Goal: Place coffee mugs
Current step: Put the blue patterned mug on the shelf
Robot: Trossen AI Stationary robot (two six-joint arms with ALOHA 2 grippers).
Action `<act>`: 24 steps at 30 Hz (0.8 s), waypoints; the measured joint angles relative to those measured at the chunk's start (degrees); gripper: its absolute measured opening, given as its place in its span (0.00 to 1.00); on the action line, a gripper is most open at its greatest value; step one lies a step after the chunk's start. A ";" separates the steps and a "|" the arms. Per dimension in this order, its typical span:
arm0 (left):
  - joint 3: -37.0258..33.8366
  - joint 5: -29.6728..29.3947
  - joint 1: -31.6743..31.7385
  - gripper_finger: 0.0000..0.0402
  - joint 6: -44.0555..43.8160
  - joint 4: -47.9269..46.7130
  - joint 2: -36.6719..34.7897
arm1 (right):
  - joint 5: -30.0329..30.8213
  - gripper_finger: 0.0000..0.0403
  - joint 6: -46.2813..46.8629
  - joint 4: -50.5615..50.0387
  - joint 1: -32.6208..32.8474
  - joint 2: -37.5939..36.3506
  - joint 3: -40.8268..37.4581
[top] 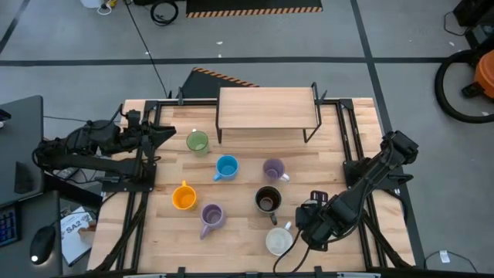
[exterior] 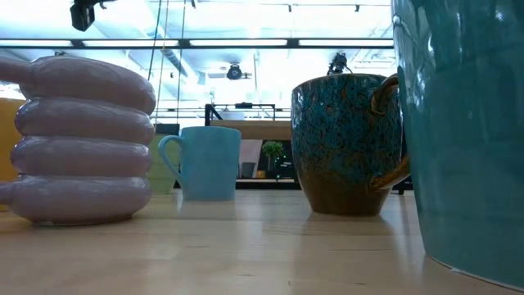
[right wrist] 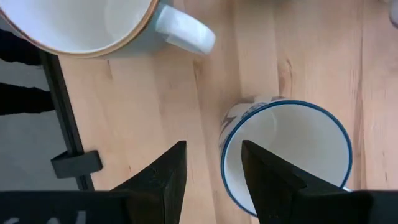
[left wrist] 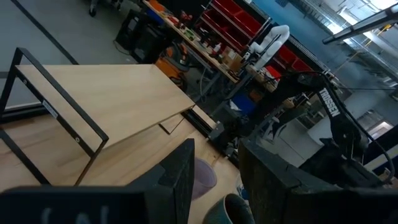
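Mug [right wrist: 289, 155] rim beside R fingers [right wrist: 267, 180]

The mugs crowd the middle of the bench [top: 255, 243]: green mug [top: 197, 142], blue mug [top: 226, 167], orange mug [top: 184, 198], two lilac mugs [top: 211, 217] and [top: 274, 169], and the dark mug [top: 268, 199]. Gaps between them are narrow. Behind stands a raised wooden shelf [top: 266, 107] with open room under it. The right claw [top: 303, 226] hangs just beside the cream mug [top: 279, 242]. The bench's front left strip lies bare.
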 joint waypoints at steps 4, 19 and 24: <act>-0.04 0.00 -0.01 0.32 -0.02 -1.05 0.00 | 0.58 0.40 1.50 -1.45 0.16 1.30 -0.02; -0.04 0.00 -0.01 0.32 -0.02 -1.34 -0.02 | 0.28 0.40 8.49 2.67 1.19 2.05 -4.05; -0.04 0.00 -0.01 0.32 -0.02 -1.34 -0.02 | 0.03 0.39 10.33 4.26 1.17 2.07 -6.21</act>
